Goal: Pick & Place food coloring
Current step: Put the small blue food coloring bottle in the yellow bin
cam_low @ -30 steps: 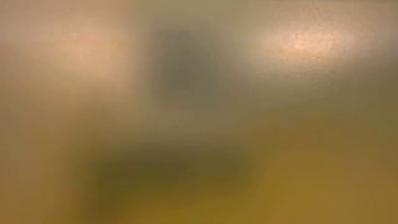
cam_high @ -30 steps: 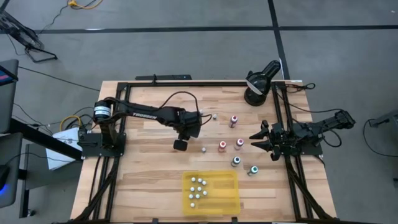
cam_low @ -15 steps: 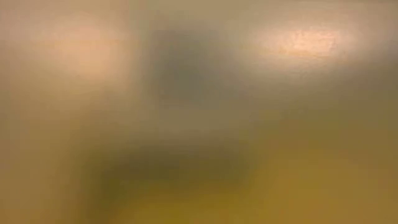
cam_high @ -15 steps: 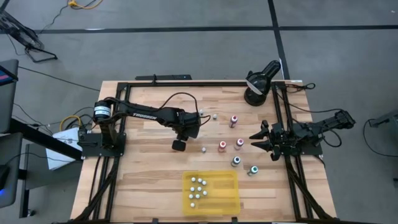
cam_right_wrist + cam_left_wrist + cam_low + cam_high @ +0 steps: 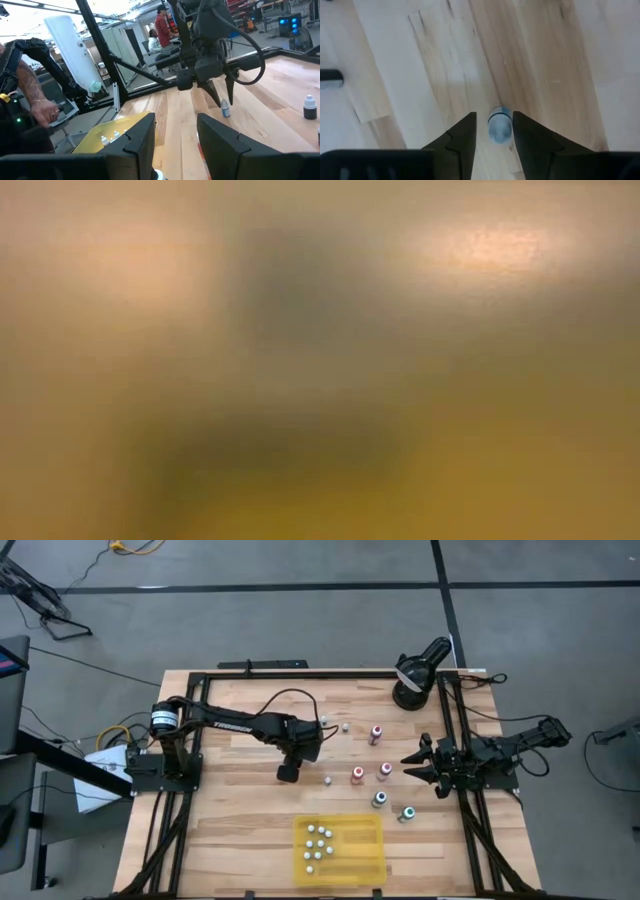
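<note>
Left end effector [image 5: 492, 137] opened, straddling bottle [image 5: 499, 125] (upright)

Bare wood is left across the lower left of the table [image 5: 230, 830]. The lower centre is taken by the tray [image 5: 338, 849]; loose bottles [image 5: 380, 799] are scattered right of centre.

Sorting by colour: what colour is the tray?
Yellow tray; clearest in the high view.
</note>
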### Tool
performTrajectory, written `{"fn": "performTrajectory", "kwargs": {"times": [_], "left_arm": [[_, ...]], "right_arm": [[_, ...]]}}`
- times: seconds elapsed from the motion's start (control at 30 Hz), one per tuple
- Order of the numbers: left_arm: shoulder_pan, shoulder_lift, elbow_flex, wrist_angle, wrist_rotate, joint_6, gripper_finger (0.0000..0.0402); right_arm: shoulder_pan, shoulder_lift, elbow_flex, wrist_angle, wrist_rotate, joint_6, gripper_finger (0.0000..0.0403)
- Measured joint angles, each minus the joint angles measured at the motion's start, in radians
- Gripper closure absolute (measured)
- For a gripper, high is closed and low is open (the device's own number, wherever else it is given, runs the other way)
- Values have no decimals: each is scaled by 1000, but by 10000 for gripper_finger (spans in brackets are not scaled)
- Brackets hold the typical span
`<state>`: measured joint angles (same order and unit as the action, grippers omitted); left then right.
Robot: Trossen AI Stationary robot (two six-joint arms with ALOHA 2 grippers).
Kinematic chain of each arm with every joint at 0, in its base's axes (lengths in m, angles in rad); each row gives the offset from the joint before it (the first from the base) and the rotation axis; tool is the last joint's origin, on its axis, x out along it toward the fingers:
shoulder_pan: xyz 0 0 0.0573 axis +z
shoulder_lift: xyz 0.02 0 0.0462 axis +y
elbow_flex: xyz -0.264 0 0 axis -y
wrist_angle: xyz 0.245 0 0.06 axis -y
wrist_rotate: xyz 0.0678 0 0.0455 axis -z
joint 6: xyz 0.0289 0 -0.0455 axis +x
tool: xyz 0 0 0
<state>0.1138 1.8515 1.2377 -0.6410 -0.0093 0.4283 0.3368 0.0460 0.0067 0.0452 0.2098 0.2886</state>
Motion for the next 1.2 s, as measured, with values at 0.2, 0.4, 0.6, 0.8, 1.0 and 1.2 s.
{"fn": "performTrajectory", "kwargs": {"times": [0.2, 0.4, 0.6, 0.8, 1.0, 1.2], "left_arm": [[-9, 0, 0, -55, -2, -30, 280], [-10, 0, 0, -53, 3, -29, 280], [-10, 2, 0, -44, 3, -25, 280], [-20, 39, 1, -8, -13, -29, 280], [-21, 39, 5, -17, -30, -46, 280], [-20, 39, 5, -31, -32, -72, 282]], "right_arm": [[0, 0, 0, 0, 0, 0, 265], [0, 0, 0, 0, 0, 0, 264], [0, 0, 0, 0, 0, 0, 266], [0, 0, 0, 0, 0, 0, 264], [0, 0, 0, 0, 0, 0, 266], [0, 0, 0, 0, 0, 0, 264]]}}
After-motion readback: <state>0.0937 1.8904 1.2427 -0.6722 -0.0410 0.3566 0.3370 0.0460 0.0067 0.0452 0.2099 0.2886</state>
